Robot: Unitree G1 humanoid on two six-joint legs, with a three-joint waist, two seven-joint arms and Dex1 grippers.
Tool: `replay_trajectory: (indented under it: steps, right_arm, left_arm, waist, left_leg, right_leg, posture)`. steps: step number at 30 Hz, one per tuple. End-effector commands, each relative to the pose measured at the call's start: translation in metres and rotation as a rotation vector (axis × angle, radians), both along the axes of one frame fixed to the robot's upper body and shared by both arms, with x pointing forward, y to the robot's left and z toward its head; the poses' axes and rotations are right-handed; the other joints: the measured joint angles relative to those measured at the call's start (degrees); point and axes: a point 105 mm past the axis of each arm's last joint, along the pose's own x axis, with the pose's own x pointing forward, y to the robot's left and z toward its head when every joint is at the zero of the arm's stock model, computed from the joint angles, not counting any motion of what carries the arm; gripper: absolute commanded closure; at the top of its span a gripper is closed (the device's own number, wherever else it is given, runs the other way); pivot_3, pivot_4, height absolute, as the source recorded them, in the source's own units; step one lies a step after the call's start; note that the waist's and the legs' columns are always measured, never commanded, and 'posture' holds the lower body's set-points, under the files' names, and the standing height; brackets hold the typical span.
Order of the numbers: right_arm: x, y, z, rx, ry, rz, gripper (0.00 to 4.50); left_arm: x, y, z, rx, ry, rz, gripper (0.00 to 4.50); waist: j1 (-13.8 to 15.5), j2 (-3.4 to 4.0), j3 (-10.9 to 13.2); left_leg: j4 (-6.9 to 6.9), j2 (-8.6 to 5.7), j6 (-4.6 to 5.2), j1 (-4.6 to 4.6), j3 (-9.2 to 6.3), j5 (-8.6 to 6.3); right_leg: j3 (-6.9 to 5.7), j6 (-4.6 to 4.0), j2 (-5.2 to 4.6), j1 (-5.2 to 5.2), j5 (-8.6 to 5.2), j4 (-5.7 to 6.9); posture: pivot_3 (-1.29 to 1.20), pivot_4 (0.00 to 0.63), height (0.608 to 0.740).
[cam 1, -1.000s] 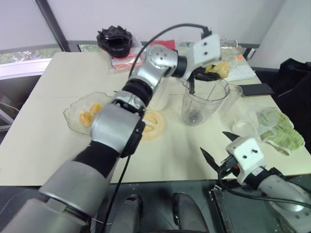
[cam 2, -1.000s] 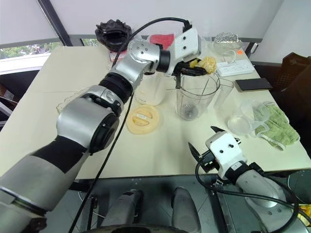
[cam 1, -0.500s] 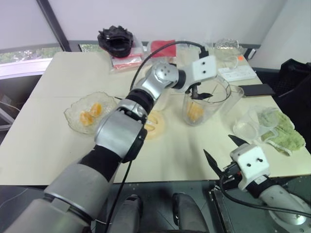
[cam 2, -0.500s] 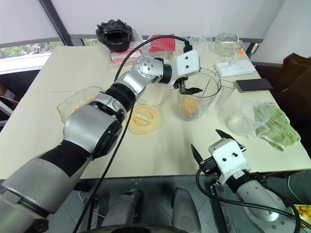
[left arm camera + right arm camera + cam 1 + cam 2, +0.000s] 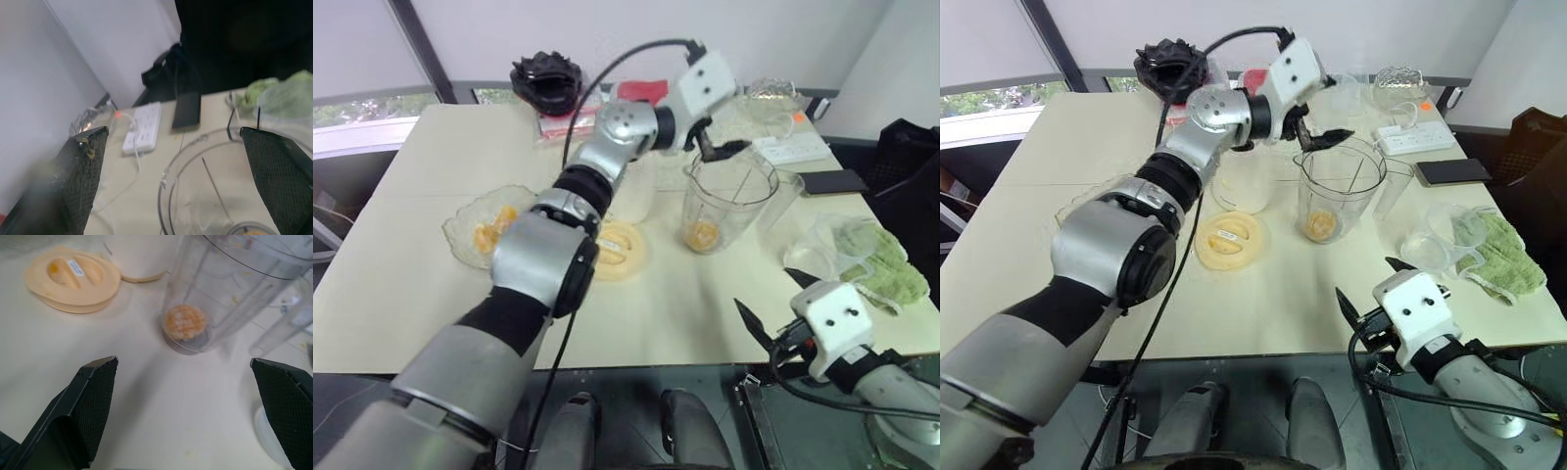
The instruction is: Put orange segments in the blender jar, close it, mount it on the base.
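Where the head views look down, the left claw (image 5: 715, 147) hangs spread and empty just over the rim of the clear, ribbed jar (image 5: 724, 201), with glossy orange segments (image 5: 702, 235) at its bottom; the cream base (image 5: 1242, 186) stands beside, behind the arm. Near the table (image 5: 421, 274) edge the right claw (image 5: 1371, 294) is spread, empty. The left wrist view adds a white power strip (image 5: 145, 127) beyond the rim. The right wrist view shows the flat round lid (image 5: 73, 278) ahead.
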Motion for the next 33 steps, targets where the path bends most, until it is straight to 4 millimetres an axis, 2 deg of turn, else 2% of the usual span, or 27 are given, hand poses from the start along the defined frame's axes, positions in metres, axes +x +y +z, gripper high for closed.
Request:
replay_trajectory:
  steps: [1,2,6,11,14,18,22,27,33]
  right_arm:
    - [-0.002,-0.005,0.005,0.009,-0.014,-0.043,0.00]
    - [-0.002,-0.010,0.003,0.006,-0.009,-0.063,0.00]
    - [0.009,-0.039,-0.007,0.003,0.000,-0.241,0.00]
    - [0.015,-0.069,-0.013,0.025,-0.011,-0.370,0.00]
    - [0.018,-0.088,-0.017,0.056,-0.016,-0.454,0.00]
    - [0.032,-0.111,-0.029,0.112,-0.032,-0.569,0.00]
    - [0.041,-0.128,-0.040,0.161,-0.040,-0.653,0.00]
    - [0.054,-0.148,-0.049,0.241,-0.069,-0.773,0.00]
    - [0.064,-0.160,-0.052,0.241,-0.085,-0.814,0.00]
  left_arm:
    - [-0.006,0.021,0.023,-0.064,-0.019,-0.085,0.03]
    - [-0.006,0.025,0.020,-0.057,-0.013,-0.098,0.03]
    - [0.001,0.090,-0.021,0.050,0.024,-0.093,0.03]
    - [0.002,0.129,-0.050,0.074,0.062,-0.038,0.03]
    - [-0.007,0.142,-0.069,0.071,0.097,-0.039,0.03]
    - [-0.037,0.144,-0.105,0.008,0.184,-0.036,0.03]
    - [-0.058,0.136,-0.124,0.008,0.209,0.008,0.03]
    - [-0.074,0.129,-0.134,-0.048,0.252,0.053,0.03]
    - [-0.085,0.125,-0.139,-0.033,0.261,0.056,0.03]
  waist:
    - [-0.13,0.01,-0.01]
    - [-0.16,0.02,-0.01]
    - [-0.64,0.16,-0.10]
    - [0.33,0.10,-0.06]
    - [0.72,0.10,-0.07]
    - [0.00,0.23,-0.17]
    - [-0.15,0.25,-0.15]
    - [-0.27,0.47,-0.29]
    - [-0.24,0.53,-0.30]
  left_leg:
    - [-0.01,0.00,0.00,0.02,0.00,0.00]
    - [-0.01,0.00,0.00,0.02,0.01,0.00]
    - [-0.04,0.04,0.00,0.16,0.07,0.00]
    - [-0.03,0.08,0.01,0.17,0.00,0.01]
    - [0.06,0.01,0.00,0.05,-0.02,0.01]
    - [-0.01,0.03,0.00,0.14,0.01,0.00]
    - [-0.06,0.09,0.00,0.20,-0.04,0.01]
    - [-0.05,0.10,-0.02,0.36,0.01,0.03]
    - [-0.23,0.10,-0.01,0.92,0.09,0.02]
  right_leg:
    - [0.00,-0.01,0.00,0.00,0.00,0.01]
    - [0.00,-0.02,0.00,0.00,0.01,0.02]
    - [0.03,-0.07,0.00,0.05,0.04,0.06]
    - [0.04,-0.14,0.07,0.07,0.08,0.10]
    - [0.03,-0.13,0.01,0.07,0.08,0.03]
    - [0.08,-0.13,0.00,0.08,0.09,0.09]
    - [0.09,-0.19,0.07,0.04,0.11,0.15]
    - [0.10,-0.27,0.07,0.19,0.16,0.13]
    - [0.17,-0.25,0.06,0.66,0.10,0.06]
  posture:
    - [0.00,0.150,0.740]
    - [0.00,0.150,0.740]
    - [0.00,0.150,0.740]
    - [0.00,0.150,0.740]
    - [0.00,0.150,0.740]
    - [0.00,0.150,0.740]
    - [0.00,0.150,0.740]
    - [0.00,0.150,0.740]
    - [0.00,0.150,0.740]
